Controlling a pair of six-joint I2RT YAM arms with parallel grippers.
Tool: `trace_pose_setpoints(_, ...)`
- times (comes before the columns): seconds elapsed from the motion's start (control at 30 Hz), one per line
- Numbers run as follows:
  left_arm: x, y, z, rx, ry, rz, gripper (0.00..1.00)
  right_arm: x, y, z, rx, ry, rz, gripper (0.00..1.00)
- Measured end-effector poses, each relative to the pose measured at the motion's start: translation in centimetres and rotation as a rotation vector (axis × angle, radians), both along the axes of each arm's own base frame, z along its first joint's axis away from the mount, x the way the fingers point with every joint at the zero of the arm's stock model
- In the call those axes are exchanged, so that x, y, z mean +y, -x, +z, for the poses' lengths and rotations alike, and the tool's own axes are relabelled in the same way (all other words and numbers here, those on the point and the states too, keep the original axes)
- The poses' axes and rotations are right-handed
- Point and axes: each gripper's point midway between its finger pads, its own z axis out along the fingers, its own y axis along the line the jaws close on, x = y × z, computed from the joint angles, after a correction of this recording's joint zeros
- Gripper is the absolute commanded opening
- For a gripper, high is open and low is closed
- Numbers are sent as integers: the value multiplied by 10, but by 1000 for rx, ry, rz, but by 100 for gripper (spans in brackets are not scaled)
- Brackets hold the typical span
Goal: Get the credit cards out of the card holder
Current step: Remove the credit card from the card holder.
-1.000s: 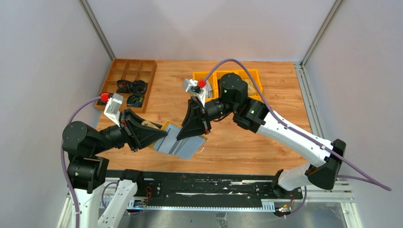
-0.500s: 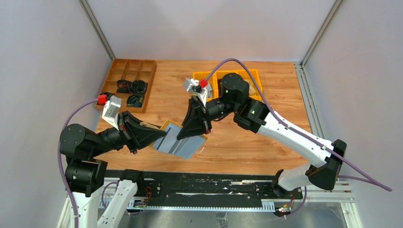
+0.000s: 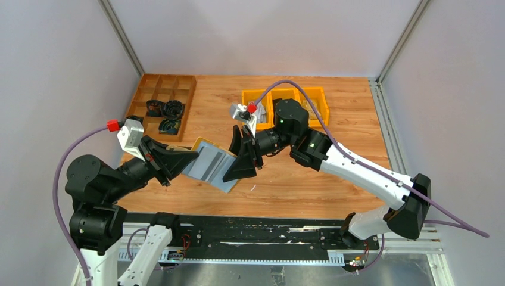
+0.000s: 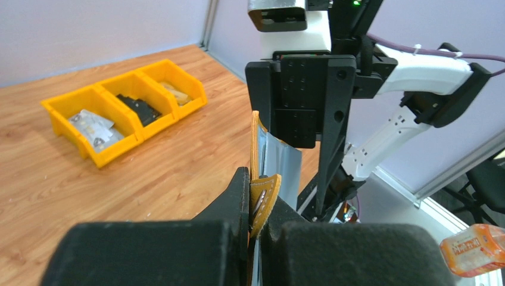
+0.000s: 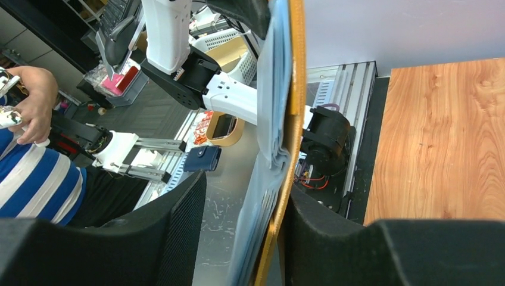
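The card holder (image 3: 209,164) is unfolded and held in the air between both arms, mustard-yellow outside, grey-blue sleeves facing up. My left gripper (image 3: 188,158) is shut on its left end; in the left wrist view my left gripper (image 4: 257,199) pinches the snap tab and edge of the card holder (image 4: 264,196). My right gripper (image 3: 236,170) is open around its right end. In the right wrist view the card holder (image 5: 293,89) stands edge-on between my right gripper's (image 5: 247,190) jaws, against the right finger, apart from the left finger. I cannot tell the credit cards from the sleeve edges.
Three yellow bins (image 3: 309,94) with small parts stand at the back, also in the left wrist view (image 4: 65,110). A wooden compartment tray (image 3: 178,80) with black coils sits back left. A person (image 5: 30,149) sits beyond the table's near edge.
The left gripper has carried the open card holder to the left and a little farther back. The left arm has drawn back leftward. The left gripper has shut and the right gripper has opened.
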Motion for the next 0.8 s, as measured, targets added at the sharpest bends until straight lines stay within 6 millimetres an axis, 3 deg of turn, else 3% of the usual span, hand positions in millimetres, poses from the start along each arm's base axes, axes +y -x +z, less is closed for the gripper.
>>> trace_pose_setpoints(0.07, 2, -4, -3, 14, -4, 16, 0, 0, -1, -2, 11, 9, -6, 37)
trace_pose_setpoints(0.2, 3, -6, -4, 19, -5, 28, 0, 1, -8, -6, 30, 38, -47, 1)
trace_pose_setpoints(0.6, -8, -5, -13, 66, 67, -50, 0, 15, -42, -26, 109, 170, -227, 0)
trace_pose_setpoints(0.8, -10, -2, -13, 68, 70, -68, 0, 17, -46, -26, 112, 176, -252, 0)
